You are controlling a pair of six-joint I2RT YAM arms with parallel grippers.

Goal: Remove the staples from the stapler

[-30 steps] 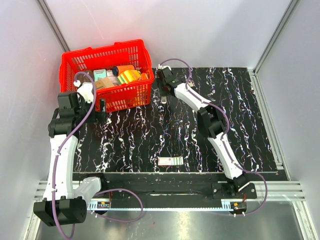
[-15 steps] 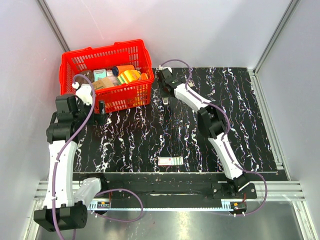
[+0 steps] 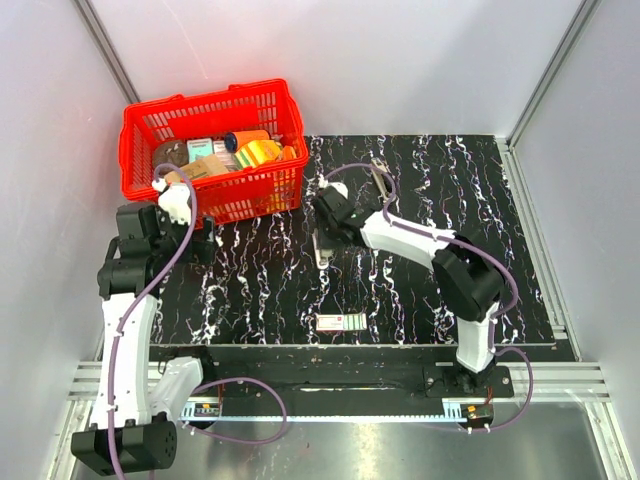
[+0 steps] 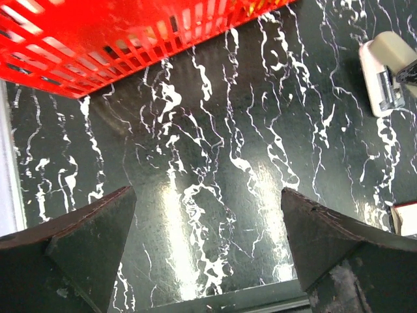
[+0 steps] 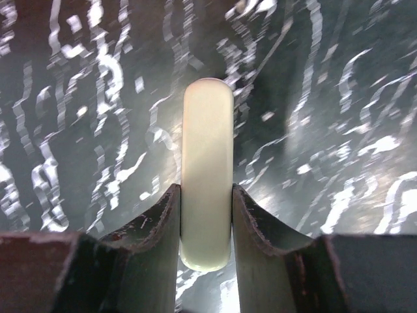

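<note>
A: How much of the unloading can be counted as done?

B: The grasp and the opening. The small slim grey-beige stapler with rounded ends (image 5: 207, 143) is clamped across its width between the 2 dark fingers of the right gripper (image 5: 206, 192). No staples are seen outside it, and its top is seen swung away from its white base. Only removing the strip is judged to be left.

A: Where is the stapler placed?

B: Near the middle of the black mat veined with white (image 3: 480, 220), to the right of the red plastic lattice basket (image 3: 255, 195) and beyond the flat white box with pink-green marks (image 3: 342, 322). Whether it rests on the mat or is held just above it cannot be told.

A: And the other arm?

B: The left gripper (image 4: 207, 195) is spread wide with nothing between its fingers, and is held over bare mat beside the basket's near wall.

A: What is noted of the room?

B: The mat is enclosed by plain pale walls (image 3: 400, 60) on 3 sides. Assorted packets are seen in the basket at the far left corner.
</note>
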